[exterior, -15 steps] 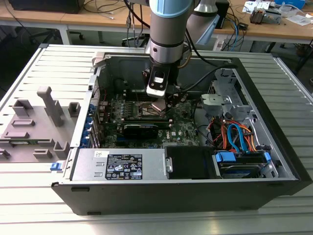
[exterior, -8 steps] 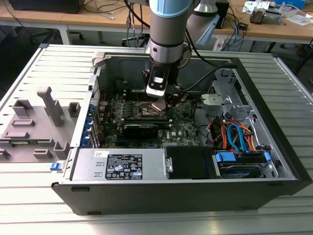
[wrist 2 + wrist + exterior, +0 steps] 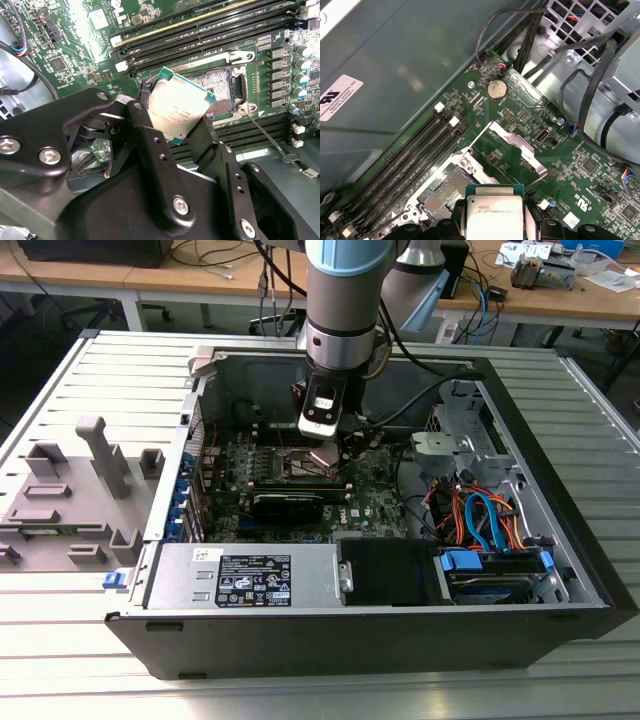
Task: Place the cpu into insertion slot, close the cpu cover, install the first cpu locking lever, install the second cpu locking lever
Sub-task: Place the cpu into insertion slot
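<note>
A black open-sided computer case (image 3: 350, 640) lies in the middle of the ribbed aluminium bench (image 3: 60, 660). A grey plastic fixture block (image 3: 70, 500) stands near the bench edge at the exterior view's left. The arm reaches straight down into the case over the green motherboard (image 3: 485, 107).

In the second wrist view, the black two-fingered gripper (image 3: 175, 119) is clamped on the small flat square cpu with the silvery metal top (image 3: 181, 102), one finger on each of two opposite edges. The chip is tilted and hangs over one corner of the square dark insertion slot with its thin metal rim (image 3: 220, 85). It is not seated in the slot; whether it touches the rim cannot be told.

The thin silvery cpu cover frame (image 3: 520, 147) stands swung open on the side of the slot towards the cables and metal grille. A thin metal lever rod (image 3: 272, 140) juts out from a corner of the slot, unlatched.
</note>
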Robot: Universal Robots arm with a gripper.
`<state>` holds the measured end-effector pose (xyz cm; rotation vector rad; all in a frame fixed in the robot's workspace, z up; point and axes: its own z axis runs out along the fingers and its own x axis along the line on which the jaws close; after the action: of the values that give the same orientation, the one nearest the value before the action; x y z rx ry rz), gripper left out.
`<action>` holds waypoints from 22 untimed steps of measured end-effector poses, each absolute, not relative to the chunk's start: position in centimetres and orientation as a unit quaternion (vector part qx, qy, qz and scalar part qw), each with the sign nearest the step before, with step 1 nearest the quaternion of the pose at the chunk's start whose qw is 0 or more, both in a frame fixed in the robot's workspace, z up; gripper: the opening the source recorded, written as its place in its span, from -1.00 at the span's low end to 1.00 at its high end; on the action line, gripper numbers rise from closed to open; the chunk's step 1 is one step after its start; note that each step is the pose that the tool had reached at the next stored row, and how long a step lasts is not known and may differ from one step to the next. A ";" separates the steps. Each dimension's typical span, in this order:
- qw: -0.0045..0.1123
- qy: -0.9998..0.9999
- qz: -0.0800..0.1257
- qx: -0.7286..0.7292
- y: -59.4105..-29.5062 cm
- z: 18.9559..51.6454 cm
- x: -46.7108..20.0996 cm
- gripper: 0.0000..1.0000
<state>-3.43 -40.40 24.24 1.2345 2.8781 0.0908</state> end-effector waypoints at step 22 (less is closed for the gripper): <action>0.005 0.912 0.029 0.409 -40.4 24.2 -3.4 0.09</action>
<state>-3.43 -40.40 24.24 1.2797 2.8574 0.0906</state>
